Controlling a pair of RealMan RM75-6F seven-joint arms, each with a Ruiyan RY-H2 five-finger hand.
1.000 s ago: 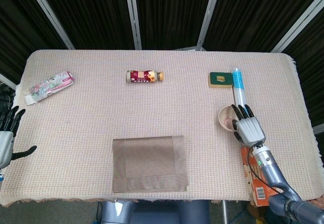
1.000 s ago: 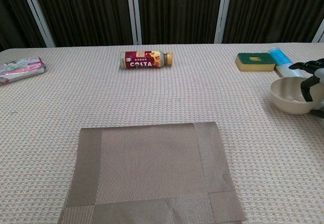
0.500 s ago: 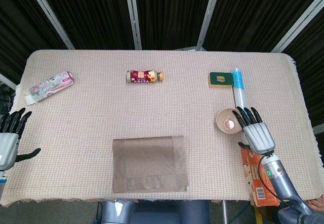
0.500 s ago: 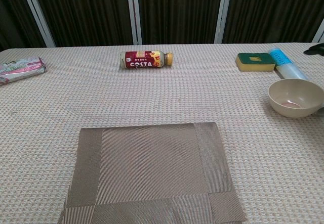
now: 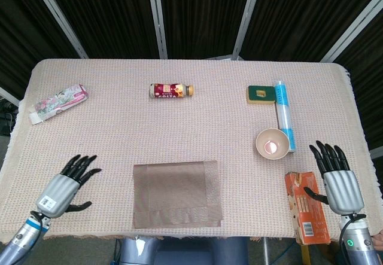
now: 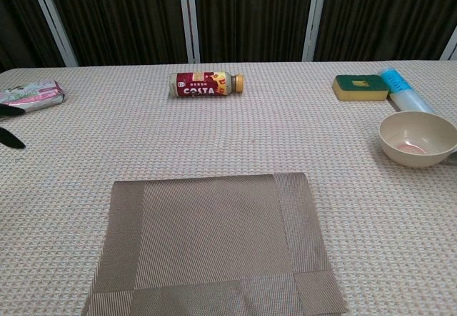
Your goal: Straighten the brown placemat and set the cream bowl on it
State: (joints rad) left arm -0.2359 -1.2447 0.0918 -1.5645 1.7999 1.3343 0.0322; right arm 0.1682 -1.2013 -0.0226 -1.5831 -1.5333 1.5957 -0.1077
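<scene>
The brown placemat (image 5: 177,194) (image 6: 213,243) lies flat at the table's front centre, slightly askew. The cream bowl (image 5: 273,143) (image 6: 417,138) stands upright on the cloth to the right, apart from the mat, touching the blue-and-white tube. My right hand (image 5: 337,181) hovers at the front right, fingers spread and empty, well clear of the bowl. My left hand (image 5: 64,187) is over the front left of the table, left of the mat, fingers apart and empty; only dark fingertips (image 6: 10,139) show at the chest view's left edge.
An orange carton (image 5: 307,215) lies next to my right hand. A blue-and-white tube (image 5: 283,110) and a green sponge (image 5: 260,94) sit behind the bowl. A Costa bottle (image 5: 171,90) lies at the back centre, a pink packet (image 5: 58,102) at the back left.
My right hand let go of the bowl and drew back toward the front right. My left hand moved in from the table's left edge toward the mat.
</scene>
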